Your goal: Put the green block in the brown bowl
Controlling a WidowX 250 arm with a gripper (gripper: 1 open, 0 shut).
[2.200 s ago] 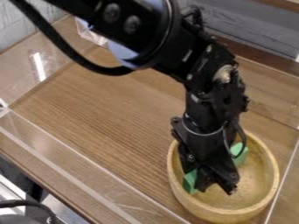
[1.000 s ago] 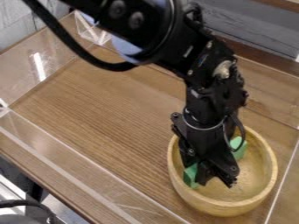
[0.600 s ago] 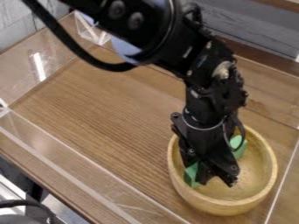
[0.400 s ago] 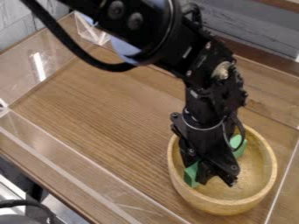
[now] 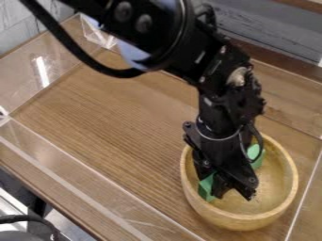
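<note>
Still, claw [image 5: 231,191] closed on green block [image 5: 206,186], inside brown bowl [image 5: 274,204]

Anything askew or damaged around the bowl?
Nothing stands out: the wooden bowl sits upright, no visible damage; the green block shows at the gripper, inside the rim, partly hidden, so its underside can't be checked.

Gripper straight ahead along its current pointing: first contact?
Probably the floor of the brown bowl: the gripper points down into it, shut on the green block. The block's low end might touch first; one view leaves the depth unclear.
</note>
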